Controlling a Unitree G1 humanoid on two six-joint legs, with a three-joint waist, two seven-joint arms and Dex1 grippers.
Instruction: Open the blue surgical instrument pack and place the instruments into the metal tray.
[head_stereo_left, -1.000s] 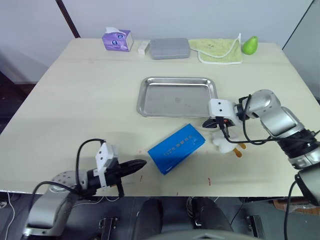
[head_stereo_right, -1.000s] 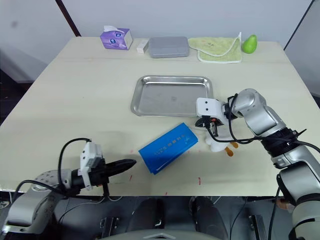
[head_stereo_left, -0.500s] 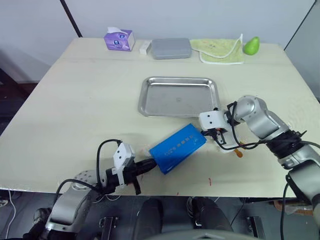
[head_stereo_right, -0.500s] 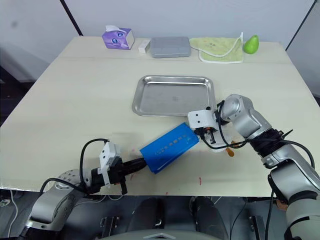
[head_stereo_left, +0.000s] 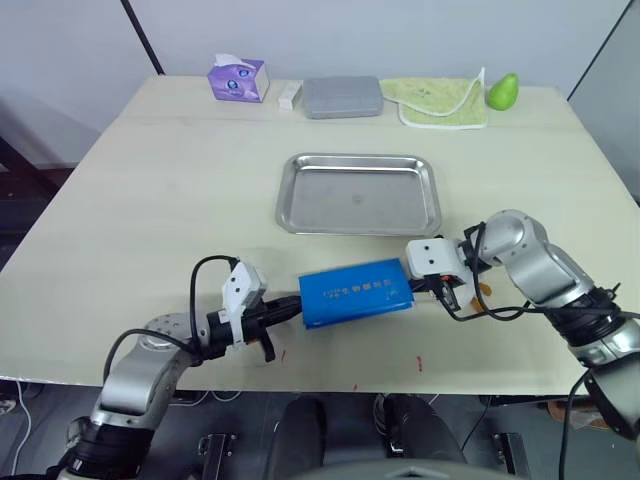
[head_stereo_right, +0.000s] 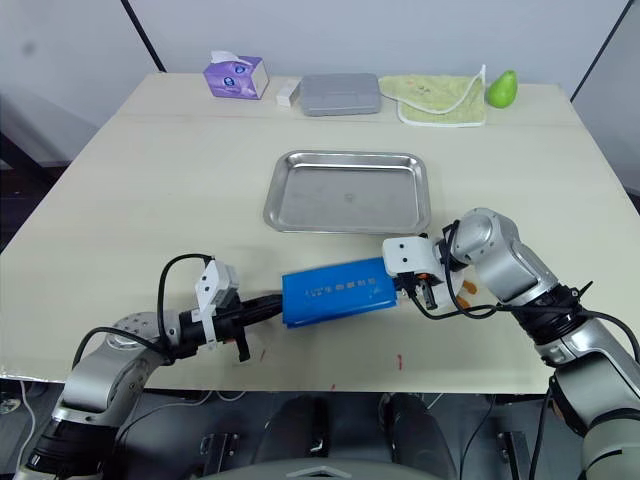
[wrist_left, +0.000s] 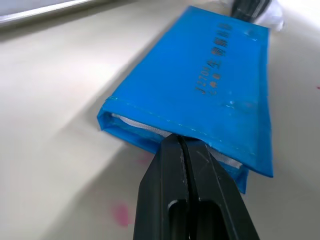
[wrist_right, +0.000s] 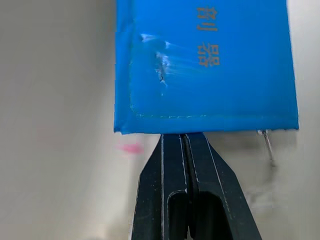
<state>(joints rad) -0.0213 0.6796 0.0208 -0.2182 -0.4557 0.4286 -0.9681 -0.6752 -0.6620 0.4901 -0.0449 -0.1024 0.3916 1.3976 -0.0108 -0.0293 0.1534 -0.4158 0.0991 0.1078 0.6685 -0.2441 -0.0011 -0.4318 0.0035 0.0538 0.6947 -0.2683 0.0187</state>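
We've squared up the blue surgical instrument pack (head_stereo_left: 355, 293): it was skewed half a second ago and now lies level on the desk (head_stereo_left: 180, 200), bracketed end to end between our left end effector (head_stereo_left: 283, 309) and right end effector (head_stereo_left: 437, 283), with the metal tray (head_stereo_left: 358, 193) empty just beyond it. Both end effectors have closed in from well apart to touching the pack's short edges, fingers pressed together and holding nothing. The pack is still shut, so we judge opening hasn't begun.
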